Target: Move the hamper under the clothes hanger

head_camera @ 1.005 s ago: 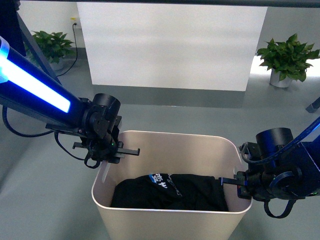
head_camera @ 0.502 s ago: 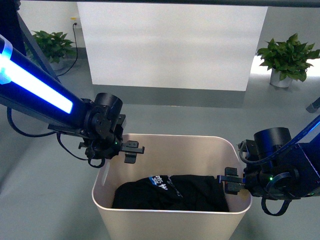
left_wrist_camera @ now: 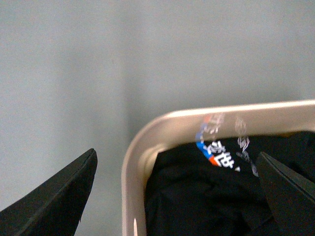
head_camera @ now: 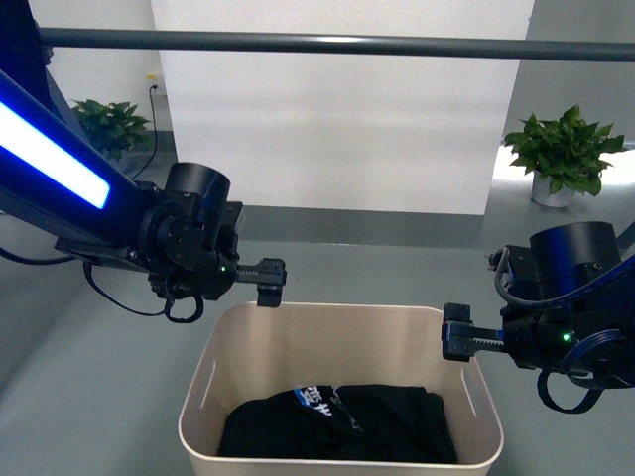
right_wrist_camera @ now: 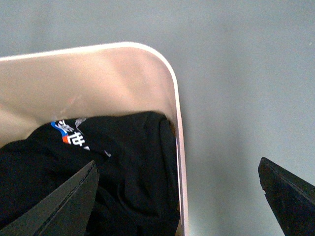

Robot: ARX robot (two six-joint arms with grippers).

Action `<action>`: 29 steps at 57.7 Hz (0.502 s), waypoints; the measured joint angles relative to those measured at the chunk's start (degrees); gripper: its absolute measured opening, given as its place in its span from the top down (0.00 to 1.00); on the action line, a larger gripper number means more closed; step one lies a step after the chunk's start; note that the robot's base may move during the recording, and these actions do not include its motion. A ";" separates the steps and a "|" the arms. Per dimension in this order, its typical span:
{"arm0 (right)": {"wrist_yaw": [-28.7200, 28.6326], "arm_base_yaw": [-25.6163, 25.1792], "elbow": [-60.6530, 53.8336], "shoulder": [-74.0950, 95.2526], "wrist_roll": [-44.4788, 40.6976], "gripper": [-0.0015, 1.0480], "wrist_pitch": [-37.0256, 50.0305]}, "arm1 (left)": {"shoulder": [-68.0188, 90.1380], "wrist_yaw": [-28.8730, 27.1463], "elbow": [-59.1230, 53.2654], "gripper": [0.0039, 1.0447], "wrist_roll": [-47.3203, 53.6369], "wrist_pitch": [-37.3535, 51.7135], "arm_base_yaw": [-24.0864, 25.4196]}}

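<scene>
Half a second before, both my pincers had been down at the hamper [head_camera: 340, 392], the left one [head_camera: 270, 282] at its far left corner and the right one [head_camera: 454, 332] at its right rim. By this moment both had come up and off it. The left hung just above the hamper's far left corner and the right just above its right wall, neither touching. Both stood spread wide with nothing between the fingers. In each wrist view the hamper's rim passed between two dark fingertips set well apart, with bare floor on one side and the clothes on the other.

The view had shifted too. The hanger [head_camera: 337, 43] bar, which had only grazed the top edge before, now ran across well above the hamper. The hamper sat lower in the front view and close to me, with the black clothes [head_camera: 337, 421] heaped in its bottom.

I took that to mean I had let go after a push or a lift. Whether the hamper already stood right under the bar I could not tell from these views. It looked near, perhaps a little short.

Around the hamper the grey floor [head_camera: 89, 347] lay open on every side I could see. Beyond it, under the bar, there was free room up to the white wall [head_camera: 337, 129]. The plants [head_camera: 564, 151] stood far off to either side, well clear.
</scene>
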 joint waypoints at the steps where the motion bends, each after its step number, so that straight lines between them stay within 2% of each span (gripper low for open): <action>1: 0.07 0.02 -0.22 -0.48 -0.04 0.08 0.20 | -0.59 -0.07 -0.50 0.06 0.15 0.59 -0.02; 29: 6.91 1.36 -12.94 -21.31 -2.82 0.08 10.10 | -23.39 0.17 -19.98 0.06 -0.39 17.51 -1.64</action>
